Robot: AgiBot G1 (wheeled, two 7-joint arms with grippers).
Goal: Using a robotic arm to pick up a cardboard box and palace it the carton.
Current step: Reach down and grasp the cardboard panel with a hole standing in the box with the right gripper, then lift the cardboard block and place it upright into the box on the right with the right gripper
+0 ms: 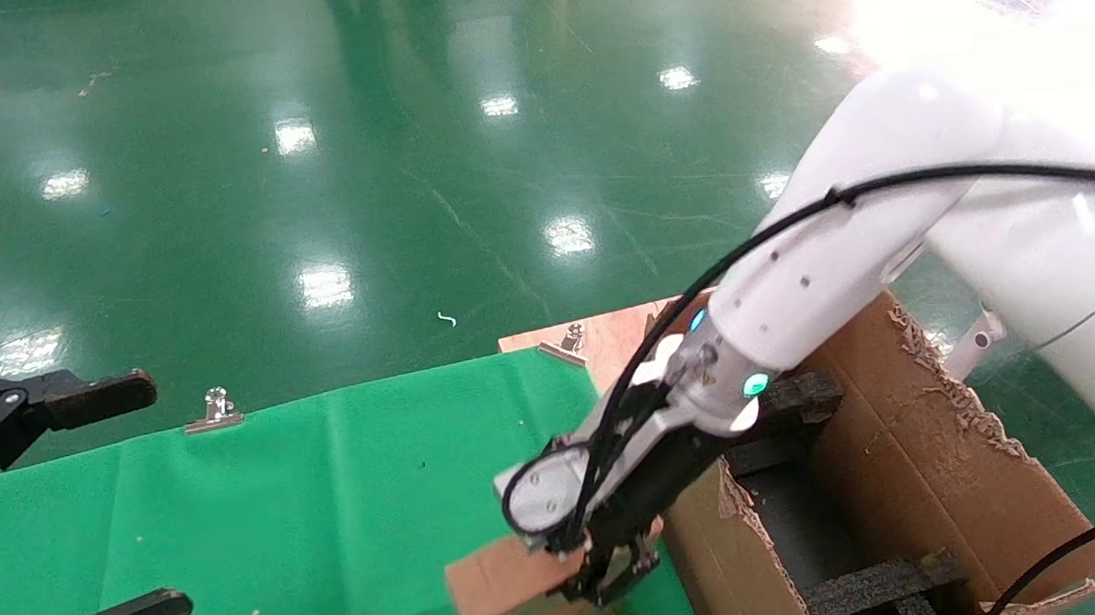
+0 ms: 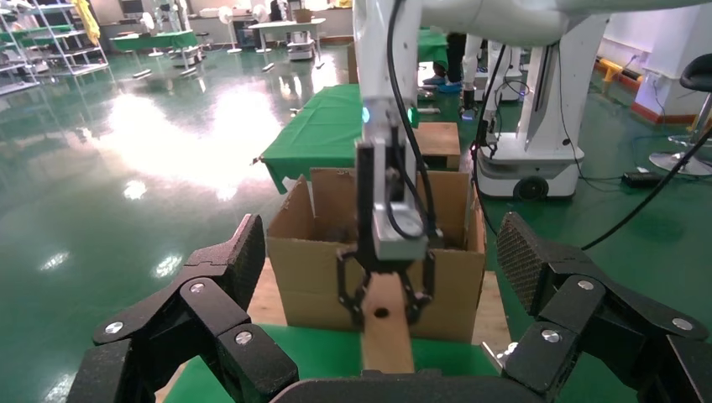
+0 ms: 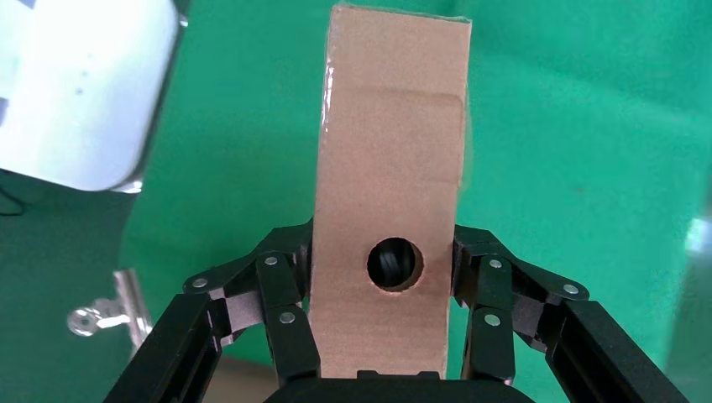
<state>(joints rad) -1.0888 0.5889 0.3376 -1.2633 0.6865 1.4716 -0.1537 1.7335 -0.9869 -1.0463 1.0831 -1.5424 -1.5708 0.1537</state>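
Lower centre of the head view: our right gripper (image 1: 613, 567) clamps the cardboard box (image 1: 505, 593) across its narrow, stiff, probably light sides; left gripper (image 1: 46, 527) gapes idle.

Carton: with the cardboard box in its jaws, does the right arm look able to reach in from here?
Probably yes. The right gripper holds the cardboard box right beside the carton, whose top is open; only its near wall needs clearing.
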